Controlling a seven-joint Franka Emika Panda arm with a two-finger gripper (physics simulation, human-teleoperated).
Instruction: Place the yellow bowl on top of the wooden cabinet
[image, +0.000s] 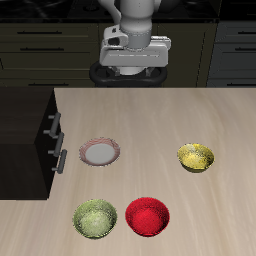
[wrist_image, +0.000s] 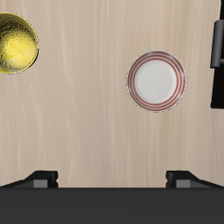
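With the claw (wrist_image: 112, 179) held wide and empty far back over the worktop (image: 150, 125), the duller yellow-green bowl (image: 94, 219) could be mistaken for the yellow bowl (image: 196, 157).

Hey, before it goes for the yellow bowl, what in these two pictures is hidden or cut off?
- End effector: wrist view shows only two dark finger tips; exterior view hides them behind the arm, but the wide gap between them shows it is open.
- Wooden cabinet: cut off by the exterior view's edge; its full top is unseen.
- Yellow bowl: partly cut by the wrist view's edge.
- Yellow-green bowl and red bowl: absent from the wrist view.
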